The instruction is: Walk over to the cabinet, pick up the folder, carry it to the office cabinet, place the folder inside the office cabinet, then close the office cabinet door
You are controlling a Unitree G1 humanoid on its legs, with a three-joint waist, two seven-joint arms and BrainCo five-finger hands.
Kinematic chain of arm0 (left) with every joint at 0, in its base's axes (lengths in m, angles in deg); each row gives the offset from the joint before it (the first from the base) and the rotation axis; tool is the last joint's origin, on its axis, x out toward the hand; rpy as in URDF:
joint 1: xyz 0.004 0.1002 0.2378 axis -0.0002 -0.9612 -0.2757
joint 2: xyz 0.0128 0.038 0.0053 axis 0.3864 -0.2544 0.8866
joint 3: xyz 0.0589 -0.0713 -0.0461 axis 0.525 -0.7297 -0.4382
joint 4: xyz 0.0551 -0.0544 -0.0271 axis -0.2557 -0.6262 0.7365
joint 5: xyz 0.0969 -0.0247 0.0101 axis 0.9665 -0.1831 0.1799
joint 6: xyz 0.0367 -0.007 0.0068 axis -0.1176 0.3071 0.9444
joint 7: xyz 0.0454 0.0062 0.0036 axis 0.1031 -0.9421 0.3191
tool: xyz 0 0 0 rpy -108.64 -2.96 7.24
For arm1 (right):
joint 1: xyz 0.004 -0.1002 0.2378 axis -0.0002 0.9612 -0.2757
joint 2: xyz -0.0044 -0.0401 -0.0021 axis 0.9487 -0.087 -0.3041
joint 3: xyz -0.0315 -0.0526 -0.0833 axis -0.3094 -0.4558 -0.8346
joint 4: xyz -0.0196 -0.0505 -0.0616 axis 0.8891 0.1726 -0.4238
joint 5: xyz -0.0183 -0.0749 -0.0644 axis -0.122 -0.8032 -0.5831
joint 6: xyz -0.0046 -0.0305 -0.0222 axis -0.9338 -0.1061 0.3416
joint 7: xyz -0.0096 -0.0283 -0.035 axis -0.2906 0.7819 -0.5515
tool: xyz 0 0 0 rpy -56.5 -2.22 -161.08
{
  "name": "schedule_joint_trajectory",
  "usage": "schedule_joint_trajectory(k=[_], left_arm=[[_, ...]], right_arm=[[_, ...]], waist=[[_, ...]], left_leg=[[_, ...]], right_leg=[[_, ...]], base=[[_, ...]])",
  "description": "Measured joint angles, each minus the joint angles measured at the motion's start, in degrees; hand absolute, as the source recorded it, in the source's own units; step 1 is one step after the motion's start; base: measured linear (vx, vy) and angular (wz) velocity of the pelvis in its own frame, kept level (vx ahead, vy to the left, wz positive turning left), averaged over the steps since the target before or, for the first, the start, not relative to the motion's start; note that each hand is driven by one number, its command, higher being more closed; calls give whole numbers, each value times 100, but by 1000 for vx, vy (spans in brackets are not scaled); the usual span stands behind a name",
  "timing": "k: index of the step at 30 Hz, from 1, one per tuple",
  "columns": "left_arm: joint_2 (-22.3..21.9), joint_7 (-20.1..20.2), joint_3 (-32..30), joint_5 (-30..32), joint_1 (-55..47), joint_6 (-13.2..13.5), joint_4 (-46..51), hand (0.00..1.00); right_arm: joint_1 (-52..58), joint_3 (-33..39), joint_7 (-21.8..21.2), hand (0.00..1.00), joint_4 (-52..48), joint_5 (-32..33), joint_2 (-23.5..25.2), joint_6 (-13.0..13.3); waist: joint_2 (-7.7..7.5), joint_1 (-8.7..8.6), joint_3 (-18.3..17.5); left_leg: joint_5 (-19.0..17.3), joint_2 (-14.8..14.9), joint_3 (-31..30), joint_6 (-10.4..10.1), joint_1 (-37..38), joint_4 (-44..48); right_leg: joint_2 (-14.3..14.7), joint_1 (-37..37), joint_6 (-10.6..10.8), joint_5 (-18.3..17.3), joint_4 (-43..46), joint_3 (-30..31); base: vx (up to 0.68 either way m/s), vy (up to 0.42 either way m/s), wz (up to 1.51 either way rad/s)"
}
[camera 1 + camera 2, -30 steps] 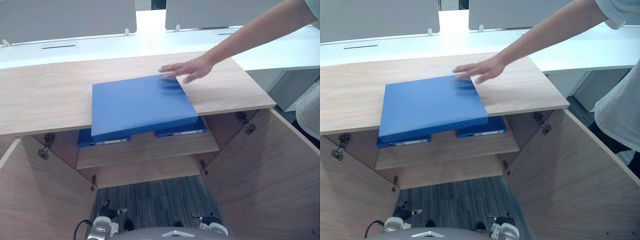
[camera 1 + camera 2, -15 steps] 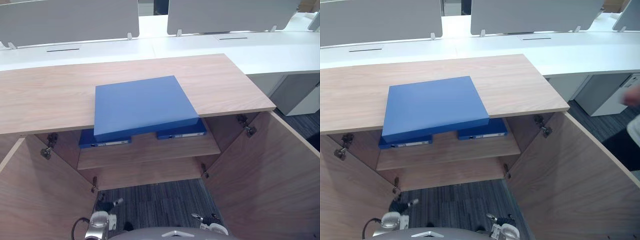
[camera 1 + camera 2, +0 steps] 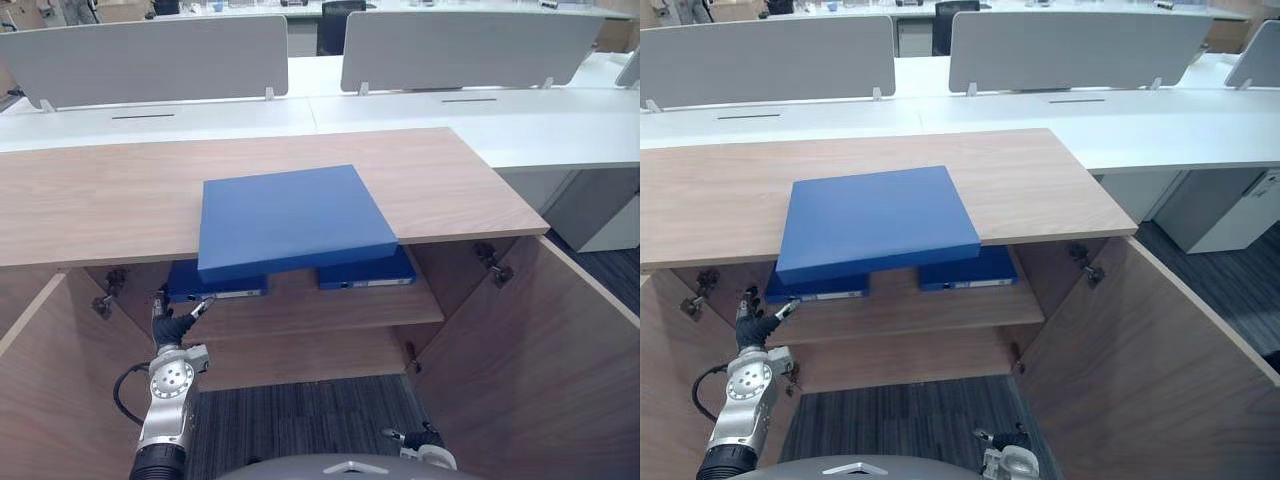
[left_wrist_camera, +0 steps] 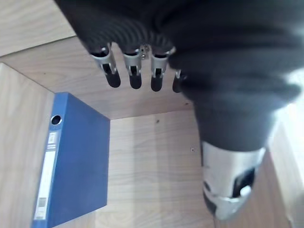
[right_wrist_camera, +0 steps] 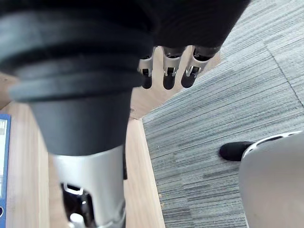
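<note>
The folder [image 3: 290, 220] lies flat on the cabinet top [image 3: 100, 200], its near edge jutting past the top's front lip, clear of both hands. Both doors [image 3: 530, 370] stand swung wide, leaving open space between them. The left hand [image 3: 172, 322] hovers before the shelf [image 3: 330, 310] edge, fingers [image 4: 134, 71] loosely extended and holding nothing; the right hand [image 5: 168, 66] hangs low over the carpet [image 3: 310, 420], fingers relaxed and empty. The folder is a smooth, matte blue rectangle; two blue binders [image 3: 365, 272] lie flat on the shelf under it. Top, doors and shelf are pale wood grain, and the carpet is grey and striped. Behind stand white desks [image 3: 400, 110] with grey screens [image 3: 160, 55].
</note>
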Motion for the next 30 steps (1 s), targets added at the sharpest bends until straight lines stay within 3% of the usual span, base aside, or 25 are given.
schedule_joint_trajectory(k=[5, 24, 30], left_arm=[[-1, -41, -6, -2, -182, 106, 264, 0], [-75, -20, 224, 472, -691, 113, 903, 0], [-73, -52, 215, 502, -704, 136, 1098, 0]], right_arm=[[5, -161, -4, 0, 4, -34, -30, -25], [128, -436, -122, 0, 11, -250, -104, -25], [220, -496, -159, 0, 20, -253, -109, -29]], waist=[[-54, 29, 5], [-71, 89, -127], [-141, 126, -227]], left_leg=[[-3, -2, 1, -2, 100, 0], [-55, 0, -8, -45, 498, -1], [-57, 1, -9, -48, 500, -1]], right_leg=[[-1, 112, 5, -4, 4, 3], [-18, 450, 44, -119, 113, 12], [-17, 455, 69, -135, 120, 14]], base=[[0, 0, 0], [-7, -1, 0], [0, 0, 0]])
